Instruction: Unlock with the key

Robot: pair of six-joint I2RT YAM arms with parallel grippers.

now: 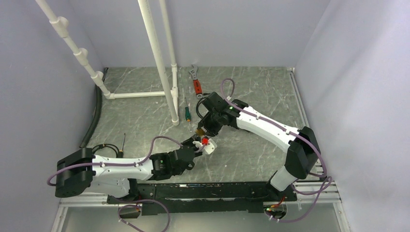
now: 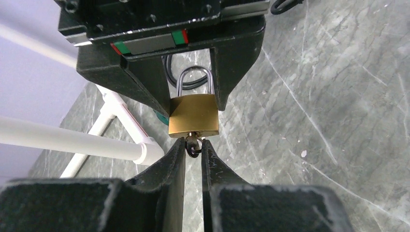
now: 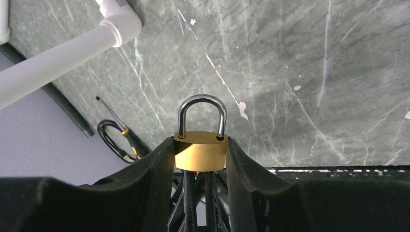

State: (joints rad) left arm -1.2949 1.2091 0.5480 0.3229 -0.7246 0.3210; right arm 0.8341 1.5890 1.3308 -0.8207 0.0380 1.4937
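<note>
1. Brass padlock (image 3: 200,151) is clamped between the right fingers (image 3: 154,174), held above the middle of the bench (image 1: 251,154).
2. Left fingers (image 2: 174,169) pinch the key (image 2: 193,145), its blade in the padlock's base.

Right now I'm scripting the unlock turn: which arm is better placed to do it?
Left. The left pincer is shut on the key, whose blade sits in the padlock; the right pincer just clamps the brass body.
</note>
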